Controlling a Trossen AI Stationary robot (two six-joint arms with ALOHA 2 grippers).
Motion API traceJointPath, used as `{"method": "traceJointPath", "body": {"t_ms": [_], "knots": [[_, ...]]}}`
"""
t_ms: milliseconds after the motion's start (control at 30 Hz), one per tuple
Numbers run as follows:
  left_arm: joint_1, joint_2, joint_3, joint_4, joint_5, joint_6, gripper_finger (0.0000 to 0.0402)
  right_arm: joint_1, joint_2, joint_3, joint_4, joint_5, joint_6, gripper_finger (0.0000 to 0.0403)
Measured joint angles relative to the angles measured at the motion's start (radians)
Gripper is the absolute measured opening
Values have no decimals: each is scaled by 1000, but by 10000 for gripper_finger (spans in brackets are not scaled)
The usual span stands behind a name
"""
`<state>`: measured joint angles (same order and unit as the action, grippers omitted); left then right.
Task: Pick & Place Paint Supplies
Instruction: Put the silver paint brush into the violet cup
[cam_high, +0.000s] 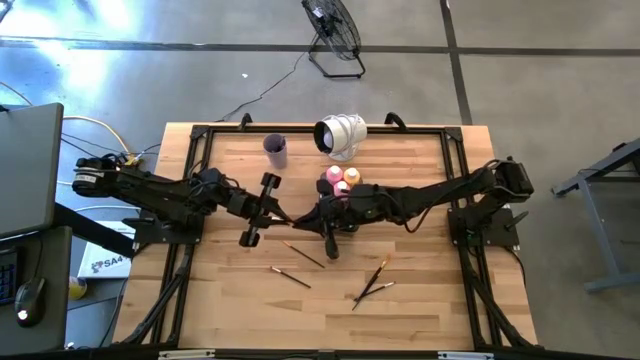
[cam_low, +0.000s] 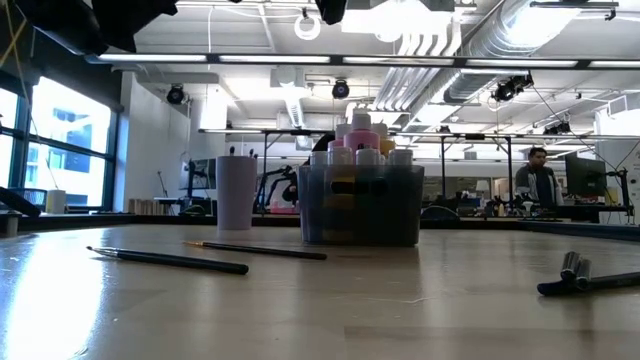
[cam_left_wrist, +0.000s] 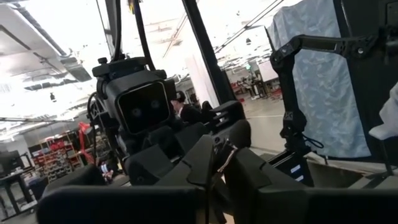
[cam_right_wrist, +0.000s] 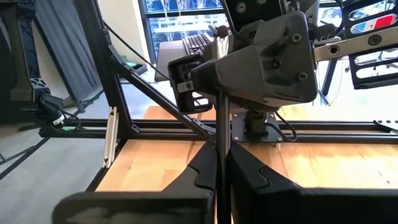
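Right gripper (cam_right_wrist: 221, 167) is the closest thing in its own wrist view. Its fingers (cam_right_wrist: 252, 177) are pinched together on a thin dark held paintbrush (cam_right_wrist: 221, 124), which runs straight out to the left gripper (cam_right_wrist: 217, 43) facing it. From the left wrist view, the left gripper (cam_left_wrist: 219, 158) looks to be closing on the other end of that same brush, so both ends are about to be gripped at once. I read that as a hand-off between the arms. From above, this is happening over the middle of the worktop (cam_high: 420, 310), with both arms reaching in from the left and right edges.

Moving outward, the tray (cam_low: 360, 215) sits just past the grippers toward the back edge, and the paint bottles (cam_low: 358, 135) are already standing inside it, pink and orange caps poking over the rim. So the bottle part looks done to me.

The purple cup (cam_high: 276, 150) is near the back edge too, a bit left of the tray. Nothing sticks out of it in the low view, so I'd guess no brushes have gone in.

What's left is the loose paintbrushes (cam_high: 303, 254) lying flat on the front half of the worktop. Two are apart near the middle and a crossed pair is further right. Counting the one in the air, that's five brushes to go, so I'd call it roughly halfway.
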<state>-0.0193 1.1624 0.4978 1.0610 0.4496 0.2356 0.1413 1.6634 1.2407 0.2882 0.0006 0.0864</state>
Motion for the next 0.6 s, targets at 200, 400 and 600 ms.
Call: {"method": "traceJointPath", "body": {"t_ms": [200, 400, 600], "knots": [[0, 0, 0, -9, 4, -5, 20, 1, 0, 0, -5, -6, 0, 32], [-1, 0, 0, -13, 8, -9, 19, 1, 0, 0, -4, -3, 41, 74], [0, -34, -1, -56, -34, -2, 18, 5, -26, 2, -123, -12, 41, 123]]}}
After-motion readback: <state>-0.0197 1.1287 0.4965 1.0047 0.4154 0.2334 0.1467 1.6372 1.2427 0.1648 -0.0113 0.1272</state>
